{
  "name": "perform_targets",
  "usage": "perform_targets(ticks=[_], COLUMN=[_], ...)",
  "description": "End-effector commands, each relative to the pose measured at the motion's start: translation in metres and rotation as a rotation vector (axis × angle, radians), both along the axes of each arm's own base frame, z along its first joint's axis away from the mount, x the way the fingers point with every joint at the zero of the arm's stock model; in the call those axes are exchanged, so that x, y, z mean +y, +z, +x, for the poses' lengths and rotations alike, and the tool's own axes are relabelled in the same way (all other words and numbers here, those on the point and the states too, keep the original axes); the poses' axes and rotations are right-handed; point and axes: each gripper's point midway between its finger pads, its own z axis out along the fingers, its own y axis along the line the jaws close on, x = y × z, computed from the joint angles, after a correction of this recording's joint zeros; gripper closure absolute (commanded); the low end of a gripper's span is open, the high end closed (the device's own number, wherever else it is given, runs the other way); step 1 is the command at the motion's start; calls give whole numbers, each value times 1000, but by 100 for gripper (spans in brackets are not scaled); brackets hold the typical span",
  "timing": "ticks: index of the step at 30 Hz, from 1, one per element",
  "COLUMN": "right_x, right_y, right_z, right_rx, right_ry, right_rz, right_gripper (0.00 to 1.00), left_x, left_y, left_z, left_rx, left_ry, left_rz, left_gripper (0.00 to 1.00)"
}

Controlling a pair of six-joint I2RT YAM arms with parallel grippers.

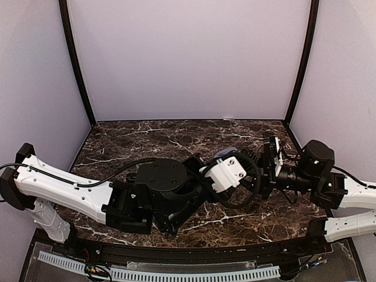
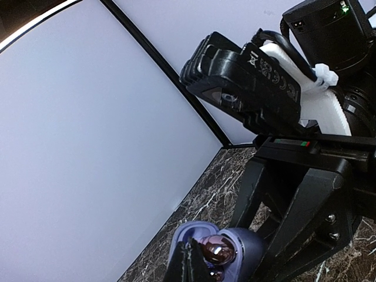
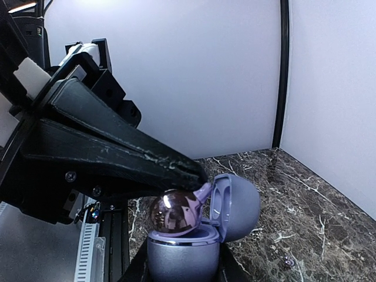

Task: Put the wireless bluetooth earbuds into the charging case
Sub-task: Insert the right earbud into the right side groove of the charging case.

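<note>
One earbud (image 3: 173,214), a glossy dark-purple bead with a pale purple tip, sat in the mouth of the open lavender charging case (image 3: 176,255). The left gripper (image 3: 197,171) was fully closed, tips on the bud (pinching or pushing, unclear). The right gripper (image 3: 182,273) clamped the case's base, cut off at the frame edge.

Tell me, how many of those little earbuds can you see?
2: a glossy dark earbud just under the shut left gripper, sitting atop the open charging case. A second shows inside it.
</note>
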Motion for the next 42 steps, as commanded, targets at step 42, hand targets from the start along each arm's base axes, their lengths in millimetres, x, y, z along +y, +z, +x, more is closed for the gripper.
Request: perform_targets(ticks=[42], right_x=[-21], right_y=[26], right_z=[8], right_rx=[-50], right_ry=[-110], right_rz=[82], right_gripper=[100], left_x=[27], left_y=[37], left_z=[-29], left_rx=[111], left_ry=[-250], left_rz=[-92], left_gripper=[79])
